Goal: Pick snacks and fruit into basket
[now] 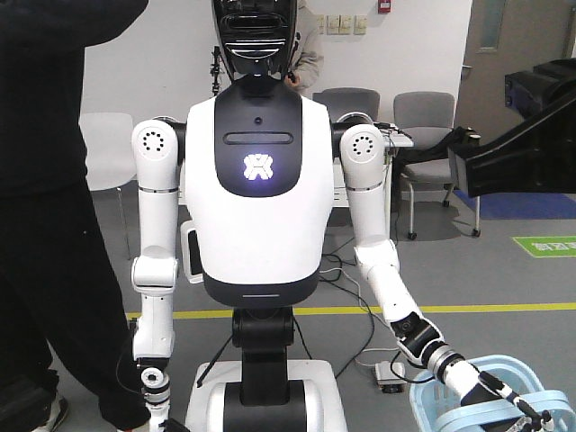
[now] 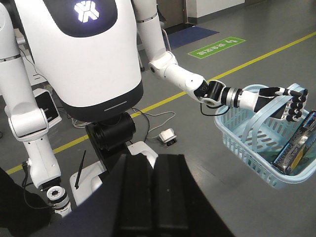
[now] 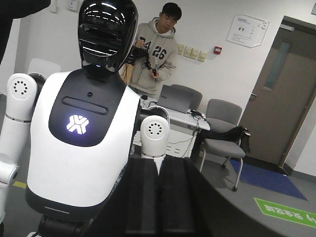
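1. The basket (image 2: 245, 144) is held in mid-air, hung by its handle (image 2: 269, 109) from the hand (image 2: 294, 104) of a humanoid (image 1: 261, 180). The hand's dark fingers are curled round the hoop.
2. The basket is seen tilted. One box (image 2: 302, 142) is propped inside against the near wall.
3. Left gripper (image 2: 154, 159): the fingers are seen together with only a thin seam between them, and nothing is held. It is well apart from the basket.
4. Right gripper (image 3: 158, 163): the fingers are likewise together and empty. It is pointed at the humanoid's chest, and the basket is not shown in that view.
5. Risk: a swinging, tilted basket could let the box slide out, or any drop could be missed.
6. Risk: the hoop and hand lie across the opening, so an incoming item could be knocked aside or the hand struck.
7. Risk: nothing is held, so a reach made from this far off could be misjudged.
8. Risk: cables (image 2: 148, 118) on the floor could be snagged by a moving base.
9. Count: one basket, one box, one humanoid.
10. No pouch or fruit is seen in any view.
11. Also counted: one man (image 3: 158, 49) in a hoodie and two grey chairs (image 1: 423, 112).
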